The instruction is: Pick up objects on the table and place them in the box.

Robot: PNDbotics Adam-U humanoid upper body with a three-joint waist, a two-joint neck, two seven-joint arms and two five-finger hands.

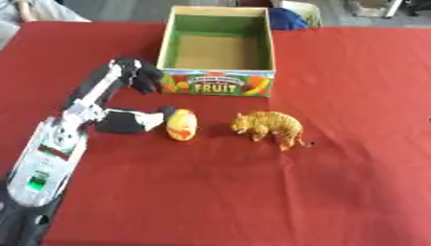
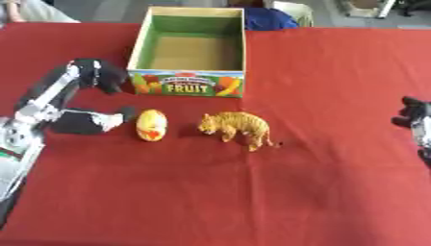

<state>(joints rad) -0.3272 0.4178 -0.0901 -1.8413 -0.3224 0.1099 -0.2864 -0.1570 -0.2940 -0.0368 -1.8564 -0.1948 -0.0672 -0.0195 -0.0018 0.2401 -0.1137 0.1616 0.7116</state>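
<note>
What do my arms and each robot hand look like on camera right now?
The left arm is silver and white with a small green patch and a red mark, ending in a black base. The left robot hand is black with silver-white links. Only the black right robot hand shows, at the right edge.

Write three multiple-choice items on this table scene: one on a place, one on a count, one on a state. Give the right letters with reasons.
1. Where does the tiger toy stand?
A. inside the box
B. on the cloth, right of the yellow egg-shaped toy
C. in the left hand

2. How many toys lie on the red tablecloth?
A. two
B. four
C. none

3. What does the fruit box hold?
A. the tiger
B. nothing visible
C. a cup

Answers: 1 B, it stands on the cloth right of the egg. 2 A, only tiger and egg show. 3 B, its brown floor lies bare.
</note>
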